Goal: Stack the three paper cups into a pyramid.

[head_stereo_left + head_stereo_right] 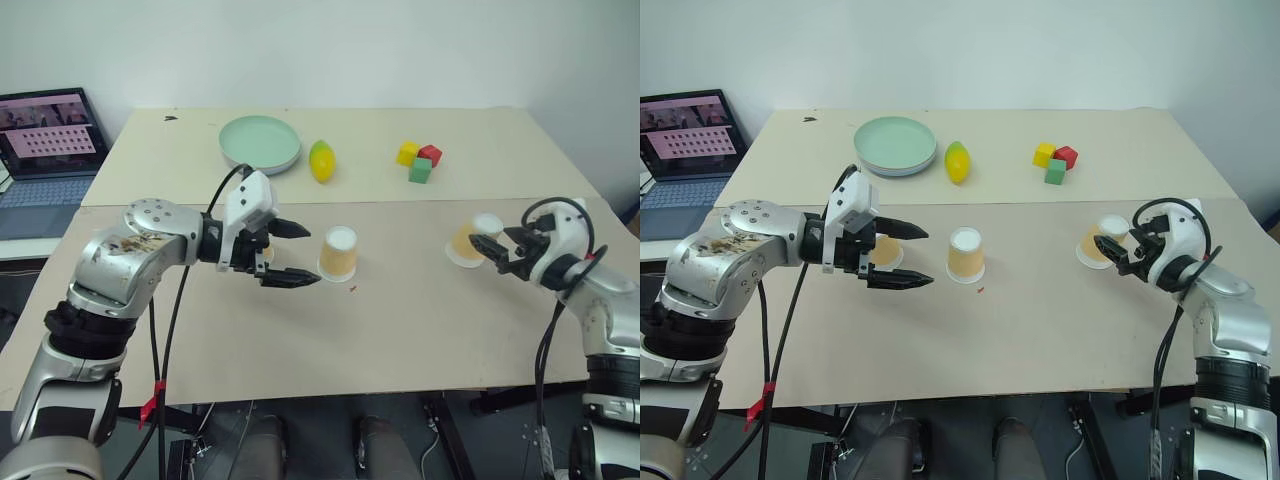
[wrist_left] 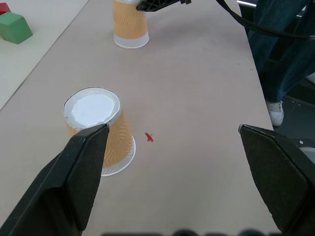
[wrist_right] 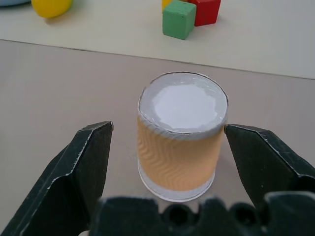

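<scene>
the right claw [image 3: 167,147] is spread wide around an upside-down paper cup [image 3: 179,142] on the bench [image 1: 400,320], fingers not touching it. the left claw [image 1: 285,253] gapes empty beside the middle cup [image 1: 338,254].

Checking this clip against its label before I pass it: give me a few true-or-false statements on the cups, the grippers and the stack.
1. The right gripper has its open fingers on either side of an upside-down paper cup. True.
2. The left gripper is shut on a cup. False: it is open and holds nothing.
3. One cup already sits on top of two others. False: the middle cup stands alone, and nothing is stacked.
4. A lemon lies beside the green plate. True.
</scene>
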Available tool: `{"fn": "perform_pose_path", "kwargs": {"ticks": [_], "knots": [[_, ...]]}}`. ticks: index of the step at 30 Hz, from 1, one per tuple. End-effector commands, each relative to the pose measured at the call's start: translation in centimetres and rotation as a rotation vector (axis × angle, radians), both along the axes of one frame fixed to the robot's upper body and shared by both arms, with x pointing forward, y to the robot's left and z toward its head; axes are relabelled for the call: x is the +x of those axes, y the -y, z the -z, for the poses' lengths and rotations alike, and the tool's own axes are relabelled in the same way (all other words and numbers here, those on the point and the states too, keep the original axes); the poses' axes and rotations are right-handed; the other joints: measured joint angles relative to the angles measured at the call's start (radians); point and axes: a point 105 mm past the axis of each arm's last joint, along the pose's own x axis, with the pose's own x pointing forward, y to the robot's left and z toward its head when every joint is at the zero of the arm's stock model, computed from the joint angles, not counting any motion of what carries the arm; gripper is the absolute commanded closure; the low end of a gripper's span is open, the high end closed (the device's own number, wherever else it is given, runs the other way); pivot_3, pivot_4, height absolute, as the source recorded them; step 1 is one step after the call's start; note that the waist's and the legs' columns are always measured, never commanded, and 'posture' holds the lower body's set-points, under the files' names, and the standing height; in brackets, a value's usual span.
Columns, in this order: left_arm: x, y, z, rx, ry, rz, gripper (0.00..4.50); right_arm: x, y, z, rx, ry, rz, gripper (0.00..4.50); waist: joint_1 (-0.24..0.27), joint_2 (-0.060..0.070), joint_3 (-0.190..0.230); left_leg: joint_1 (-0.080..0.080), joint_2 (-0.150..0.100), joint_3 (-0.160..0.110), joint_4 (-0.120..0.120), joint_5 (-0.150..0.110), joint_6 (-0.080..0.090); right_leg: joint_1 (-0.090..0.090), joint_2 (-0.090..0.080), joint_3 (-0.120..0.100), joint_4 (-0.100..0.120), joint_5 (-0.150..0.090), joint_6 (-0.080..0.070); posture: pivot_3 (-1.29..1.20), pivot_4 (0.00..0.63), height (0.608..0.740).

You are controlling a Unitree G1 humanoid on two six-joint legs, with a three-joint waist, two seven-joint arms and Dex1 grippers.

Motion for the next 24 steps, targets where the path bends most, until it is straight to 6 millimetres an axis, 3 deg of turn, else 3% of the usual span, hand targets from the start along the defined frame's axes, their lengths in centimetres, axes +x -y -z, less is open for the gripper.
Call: {"fn": "perform_pose_path", "kwargs": {"ticks": [1,12,17,21,24], "knots": [[-0.3,-0.1,-1.3,-0.004,0.056,-0.003,0.0,1.2,0.1,-1.6,-0.025,0.063,-0.012,0.24,0.0,0.0,0.0,0.0,0.0,0.0,0.0,0.0,0.0,0.0,0.0,0.0,0.0,0.0,0.0,0.0,0.15,0.739],[-0.5,-0.4,-1.3,-0.002,0.062,-0.028,0.0,3.3,-0.6,-1.5,-0.023,0.07,-0.046,0.24,-0.002,0.0,0.0,0.0,0.0,0.0,-0.001,0.0,0.0,0.0,0.0,0.0,0.0,0.001,-0.002,0.0,0.15,0.739],[-0.6,-0.5,-1.3,-0.003,0.061,-0.035,0.0,3.6,-1.0,-1.2,-0.01,0.068,-0.06,1.66,-0.002,0.0,0.0,0.0,0.0,0.0,-0.001,0.0,0.0,0.0,0.0,0.0,0.0,0.001,-0.002,0.0,0.15,0.739],[-0.6,-0.5,-1.2,-0.002,0.058,-0.037,0.0,3.3,-1.2,-2.1,-0.044,0.087,-0.077,1.76,-0.002,0.0,0.0,0.0,0.0,0.0,-0.001,0.0,0.0,0.0,0.0,0.0,0.0,0.001,-0.002,0.0,0.15,0.739],[-0.6,-0.5,-1.2,-0.002,0.057,-0.038,0.0,2.4,-2.6,-3.7,-0.068,0.103,-0.168,1.76,-0.002,0.001,0.001,0.0,0.0,0.0,-0.001,0.0,0.0,0.0,0.0,0.0,0.0,0.001,-0.002,0.0,0.15,0.739]]}}
